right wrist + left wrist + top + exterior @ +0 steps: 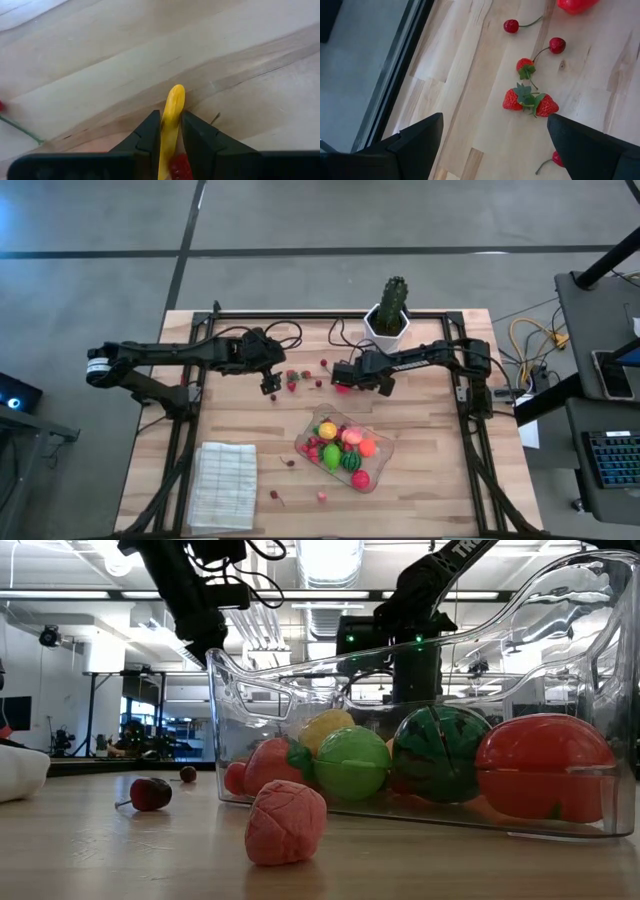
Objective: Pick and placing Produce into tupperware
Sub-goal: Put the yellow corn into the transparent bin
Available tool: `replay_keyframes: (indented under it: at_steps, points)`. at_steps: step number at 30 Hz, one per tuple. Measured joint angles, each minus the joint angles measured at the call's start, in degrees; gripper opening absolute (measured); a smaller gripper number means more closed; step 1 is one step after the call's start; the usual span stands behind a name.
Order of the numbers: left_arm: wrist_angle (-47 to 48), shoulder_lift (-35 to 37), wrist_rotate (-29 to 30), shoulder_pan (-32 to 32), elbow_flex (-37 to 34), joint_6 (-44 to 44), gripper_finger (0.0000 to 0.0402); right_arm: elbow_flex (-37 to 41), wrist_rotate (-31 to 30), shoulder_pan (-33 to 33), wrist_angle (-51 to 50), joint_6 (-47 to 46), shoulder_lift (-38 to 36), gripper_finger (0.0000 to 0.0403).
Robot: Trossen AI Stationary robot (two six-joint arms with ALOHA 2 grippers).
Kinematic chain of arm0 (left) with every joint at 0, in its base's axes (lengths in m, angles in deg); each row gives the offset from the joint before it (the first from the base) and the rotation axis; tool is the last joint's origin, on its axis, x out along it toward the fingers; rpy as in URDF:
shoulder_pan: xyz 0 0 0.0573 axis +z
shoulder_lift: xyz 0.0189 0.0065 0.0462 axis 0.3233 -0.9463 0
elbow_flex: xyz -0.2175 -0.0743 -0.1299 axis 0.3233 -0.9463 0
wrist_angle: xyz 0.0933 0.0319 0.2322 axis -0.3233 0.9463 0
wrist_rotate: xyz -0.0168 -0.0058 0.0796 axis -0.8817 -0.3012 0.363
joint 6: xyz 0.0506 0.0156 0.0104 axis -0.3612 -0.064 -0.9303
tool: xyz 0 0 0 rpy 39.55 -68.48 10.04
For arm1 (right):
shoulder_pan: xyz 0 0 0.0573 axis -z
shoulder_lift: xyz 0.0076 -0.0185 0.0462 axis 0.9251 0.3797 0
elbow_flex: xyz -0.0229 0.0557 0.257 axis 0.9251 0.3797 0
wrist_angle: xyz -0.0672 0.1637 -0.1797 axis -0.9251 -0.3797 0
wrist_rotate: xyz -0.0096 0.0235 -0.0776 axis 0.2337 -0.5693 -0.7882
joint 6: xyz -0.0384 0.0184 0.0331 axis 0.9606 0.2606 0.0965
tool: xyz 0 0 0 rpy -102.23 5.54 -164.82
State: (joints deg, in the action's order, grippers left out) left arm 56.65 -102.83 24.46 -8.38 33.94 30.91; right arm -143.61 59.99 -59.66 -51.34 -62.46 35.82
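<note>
At table centre, just beyond tupperware: right gripper part open around a thin yellow piece, red bit beside it. Grasp step not done yet. Next: close, lift, carry to tupperware, release. Left gripper wide open, empty, over strawberries.

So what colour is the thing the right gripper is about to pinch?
Yellow piece, clearest in the right wrist view.

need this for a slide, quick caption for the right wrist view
Right tool part open around a thin yellow produce piece just above the bare wooden table.
</note>
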Motion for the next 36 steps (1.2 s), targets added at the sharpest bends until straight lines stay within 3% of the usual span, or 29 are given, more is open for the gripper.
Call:
replay_keyframes:
  at_steps: [18,28,32,36]
  points:
    - [-0.11,0.02,0.0,0.01,0.0,0.0,0.0342,0.19,0.43,-0.01,0.4,3.83,0.0,0.0034]
    - [-0.17,0.02,0.01,0.0,0.0,0.0,0.0342,-3.96,-0.04,-0.67,-0.17,7.68,0.0,0.0033]
    - [-0.17,0.02,0.02,0.0,0.0,0.0,0.0342,-8.02,-0.67,-2.71,-5.05,8.14,-0.03,0.0033]
    - [-0.2,0.02,0.01,0.0,0.0,0.0,0.0342,-13.75,-5.44,-5.85,-13.93,5.6,-0.65,0.0033]
